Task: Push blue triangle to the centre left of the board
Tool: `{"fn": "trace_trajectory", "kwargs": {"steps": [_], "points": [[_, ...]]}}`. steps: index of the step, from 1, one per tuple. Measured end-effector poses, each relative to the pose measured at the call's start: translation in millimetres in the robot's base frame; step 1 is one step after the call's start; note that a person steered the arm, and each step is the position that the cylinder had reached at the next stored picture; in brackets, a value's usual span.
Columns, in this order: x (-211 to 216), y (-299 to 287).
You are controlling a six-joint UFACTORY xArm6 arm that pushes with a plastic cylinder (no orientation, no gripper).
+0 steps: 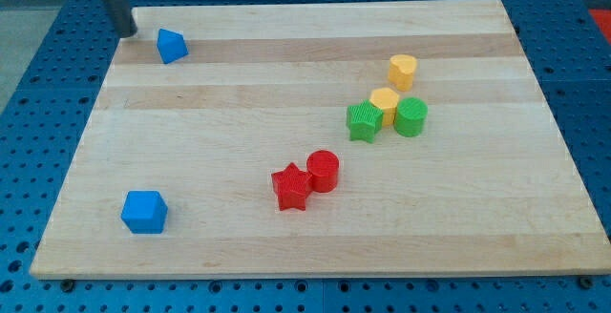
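The blue triangle (172, 45) lies near the table's (286, 246) top-left corner, close to the top edge. My tip (127, 32) rests just to its left, apart from it with a small gap, touching no block; it is a bare rod with no fingers to open or close, and it holds nothing.

A blue cube (144, 212) sits near the bottom-left corner. Toward the middle, a red star (290, 187) touches a red cylinder (323, 171). Toward the right edge, a green star (363, 121), a yellow block (385, 104) and a green cylinder (411, 117) cluster together, with a yellow heart (403, 70) just above them.
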State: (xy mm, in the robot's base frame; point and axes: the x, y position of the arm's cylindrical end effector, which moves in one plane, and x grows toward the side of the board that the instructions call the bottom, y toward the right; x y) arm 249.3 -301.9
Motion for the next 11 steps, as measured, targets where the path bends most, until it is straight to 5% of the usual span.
{"fn": "trace_trajectory", "kwargs": {"steps": [2, 6, 10, 11], "points": [[35.6, 18.1], [-6.8, 86.0], [158.1, 91.1], [157.4, 91.1]]}}
